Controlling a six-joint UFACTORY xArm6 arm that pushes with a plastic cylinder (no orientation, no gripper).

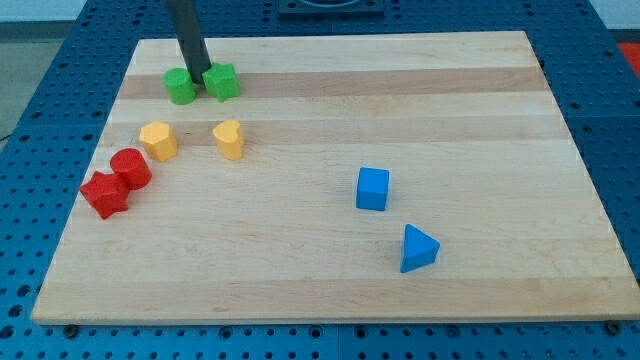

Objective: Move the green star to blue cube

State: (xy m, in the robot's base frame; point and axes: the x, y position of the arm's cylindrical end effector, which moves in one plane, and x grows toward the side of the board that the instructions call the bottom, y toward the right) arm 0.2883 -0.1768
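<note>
While wedged between star [221, 81] and green block [181, 86] by the counter's [450, 100] top-left corner, circle my tip [197, 73] behind, push toward cube [372, 188]; fingers: cannot tell.

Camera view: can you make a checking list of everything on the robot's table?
Surface: wooden board, flat, on a blue perforated bench.
Job's things: two green blocks at the view's top left, cylinder left, star right. Blue cube right of centre.
Clutter: blue triangle block; two yellow blocks; two red blocks.
Claw: none; my tip sits between the green blocks.
Cables: nothing seen.
Surroundings: dark blue plate at the top edge, part of a red thing at the right edge.
</note>
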